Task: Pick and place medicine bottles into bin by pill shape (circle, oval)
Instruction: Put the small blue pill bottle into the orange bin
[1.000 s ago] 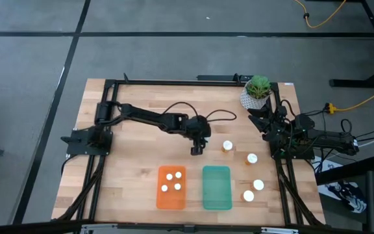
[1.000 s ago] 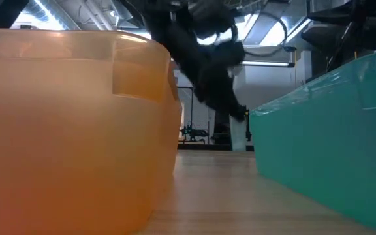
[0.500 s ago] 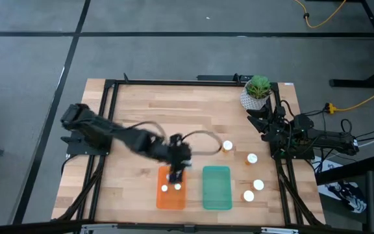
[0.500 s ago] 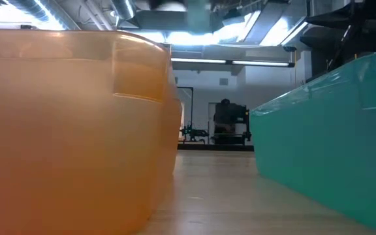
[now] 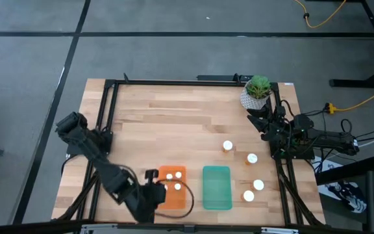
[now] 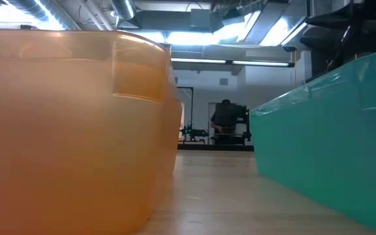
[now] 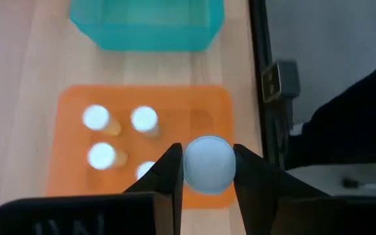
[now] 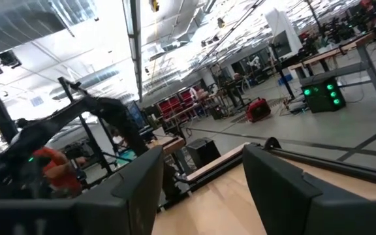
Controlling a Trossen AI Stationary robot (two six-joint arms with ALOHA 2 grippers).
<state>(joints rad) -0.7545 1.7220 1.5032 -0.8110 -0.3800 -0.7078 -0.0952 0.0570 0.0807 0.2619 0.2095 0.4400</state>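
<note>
The wooden counter (image 5: 174, 123) is carrying an orange tray (image 5: 180, 201), a teal tray (image 5: 217, 188) just beside it, four bottles (image 5: 251, 158) beyond the teal tray and a potted plant (image 5: 257, 91).

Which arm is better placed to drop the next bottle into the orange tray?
Left. The left gripper already grips a white-capped bottle above the orange tray, which holds four bottles. The right gripper is open and empty, parked at the table's right edge.
</note>
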